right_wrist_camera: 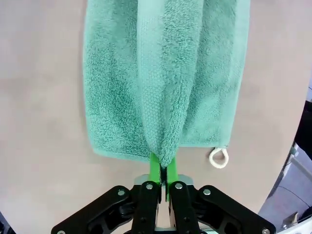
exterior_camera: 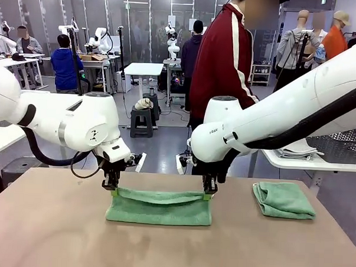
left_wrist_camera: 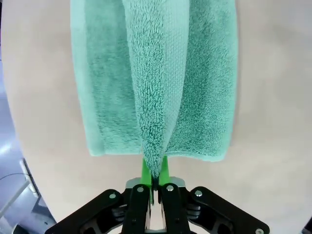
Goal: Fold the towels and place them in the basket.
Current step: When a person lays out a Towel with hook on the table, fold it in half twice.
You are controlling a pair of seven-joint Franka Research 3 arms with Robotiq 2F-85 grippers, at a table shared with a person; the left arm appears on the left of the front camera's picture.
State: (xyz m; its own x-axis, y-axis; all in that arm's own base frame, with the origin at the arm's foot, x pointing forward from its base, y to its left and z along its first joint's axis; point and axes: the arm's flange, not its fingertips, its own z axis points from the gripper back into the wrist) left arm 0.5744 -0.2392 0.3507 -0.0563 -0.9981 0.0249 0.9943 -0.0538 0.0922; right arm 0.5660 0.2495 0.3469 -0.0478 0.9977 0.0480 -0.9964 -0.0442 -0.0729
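The left claw [exterior_camera: 111, 188] and right claw [exterior_camera: 209, 194] each pinch one end of the towel [exterior_camera: 160, 209], which sags between them onto the table [exterior_camera: 49, 234] beneath; a folded towel [exterior_camera: 283, 200] lies beyond the right claw.

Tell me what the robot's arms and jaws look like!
Both arms are fat, rounded white tubes. The left arm trails a thin black cable, and the right arm has a thick black hose running along its side. The jaws are black, with bright green pads and small silver screws.

Bright, even indoor light, soft shadows, wide-angle bending at wrist-view edges.
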